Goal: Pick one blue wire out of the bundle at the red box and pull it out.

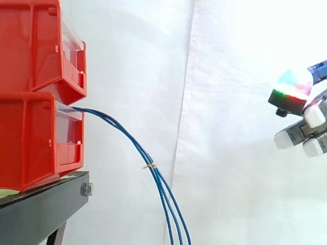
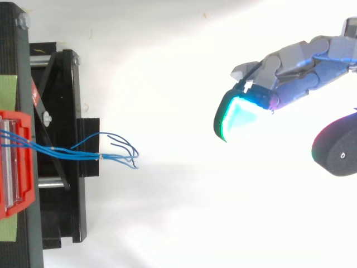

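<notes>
A bundle of blue wires (image 1: 134,149) comes out of the lower red box (image 1: 38,140) and hangs down to the right, tied by a small pale band partway along. From above, the blue wires (image 2: 83,153) run right from the red box (image 2: 14,162) and fan out at their loose ends. My hand (image 1: 301,120) is far to the right of the bundle, apart from it, with its fingers relaxed and nothing between them. In the top view the hand (image 2: 290,72) has a cyan-green glowing pad facing the wires.
A second red box (image 1: 41,48) is stacked on the lower one. Both rest on a black stand (image 1: 43,209) at the left. A white curtain hangs behind, with open room between the wires and my hand.
</notes>
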